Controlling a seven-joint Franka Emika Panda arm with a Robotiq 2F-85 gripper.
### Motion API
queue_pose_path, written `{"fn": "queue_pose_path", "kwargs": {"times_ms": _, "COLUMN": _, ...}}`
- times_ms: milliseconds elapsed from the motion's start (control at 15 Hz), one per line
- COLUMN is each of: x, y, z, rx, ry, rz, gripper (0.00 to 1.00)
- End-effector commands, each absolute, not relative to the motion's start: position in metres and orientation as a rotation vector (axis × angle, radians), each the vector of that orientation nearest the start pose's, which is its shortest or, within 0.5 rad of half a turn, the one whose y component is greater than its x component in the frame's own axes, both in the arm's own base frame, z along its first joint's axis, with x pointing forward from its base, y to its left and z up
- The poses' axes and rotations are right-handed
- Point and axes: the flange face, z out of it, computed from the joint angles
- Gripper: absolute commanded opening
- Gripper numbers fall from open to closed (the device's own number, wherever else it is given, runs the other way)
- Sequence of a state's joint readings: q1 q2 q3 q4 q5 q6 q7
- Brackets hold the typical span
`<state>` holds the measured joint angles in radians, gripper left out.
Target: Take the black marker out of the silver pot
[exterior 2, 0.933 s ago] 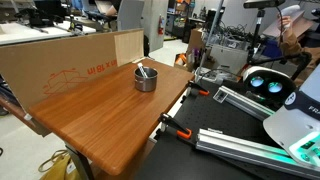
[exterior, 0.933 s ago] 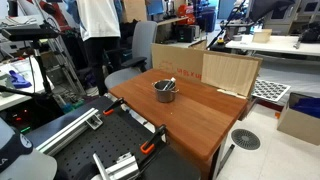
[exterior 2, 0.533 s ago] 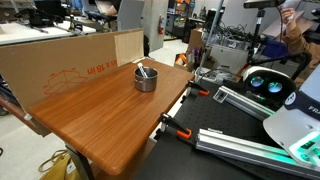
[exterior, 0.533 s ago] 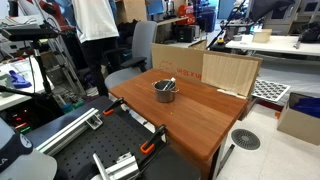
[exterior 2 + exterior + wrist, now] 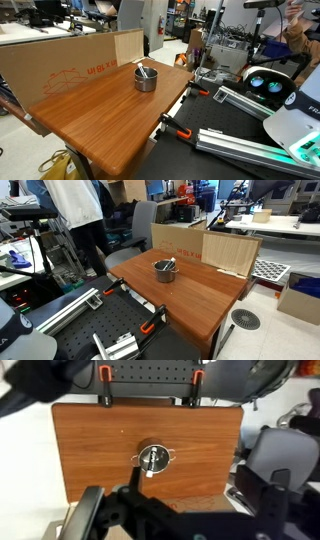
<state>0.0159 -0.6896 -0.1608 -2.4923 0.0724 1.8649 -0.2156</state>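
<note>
The silver pot (image 5: 165,271) stands near the far middle of the wooden table; it also shows in an exterior view (image 5: 146,79) and, from above, in the wrist view (image 5: 153,459). The black marker (image 5: 152,461) lies inside it, slanted, with its lighter end over the rim; it sticks up in both exterior views (image 5: 170,262) (image 5: 142,70). My gripper (image 5: 190,478) hangs high above the table, well short of the pot, with its dark fingers (image 5: 135,485) spread wide and nothing between them. Neither exterior view shows it.
A cardboard sheet (image 5: 230,252) stands along the table's back edge, also seen in an exterior view (image 5: 60,65). Orange clamps (image 5: 104,374) grip the table edge (image 5: 150,408). A person (image 5: 75,205) stands beyond the table. Robot base and rails (image 5: 250,140) sit beside it.
The person in the background has shifted to the left and closer. The pot, the marker and the table have not moved.
</note>
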Motion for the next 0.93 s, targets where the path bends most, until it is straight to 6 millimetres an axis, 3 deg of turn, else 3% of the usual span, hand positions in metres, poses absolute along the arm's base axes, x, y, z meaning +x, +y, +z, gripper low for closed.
{"fn": "queue_pose_path", "kwargs": {"times_ms": 0, "x": 0.348, "y": -0.051, "z": 0.518, "rx": -2.976, "ry": -0.127, "rz": -0.121, "gripper": 1.0}}
{"fn": "queue_pose_path", "kwargs": {"times_ms": 333, "x": 0.36, "y": -0.044, "z": 0.499, "rx": -2.915, "ry": -0.03, "rz": -0.081, "gripper": 1.0}}
{"fn": "queue_pose_path", "kwargs": {"times_ms": 867, "x": 0.404, "y": -0.023, "z": 0.418, "rx": -2.844, "ry": 0.098, "rz": 0.065, "gripper": 1.0}}
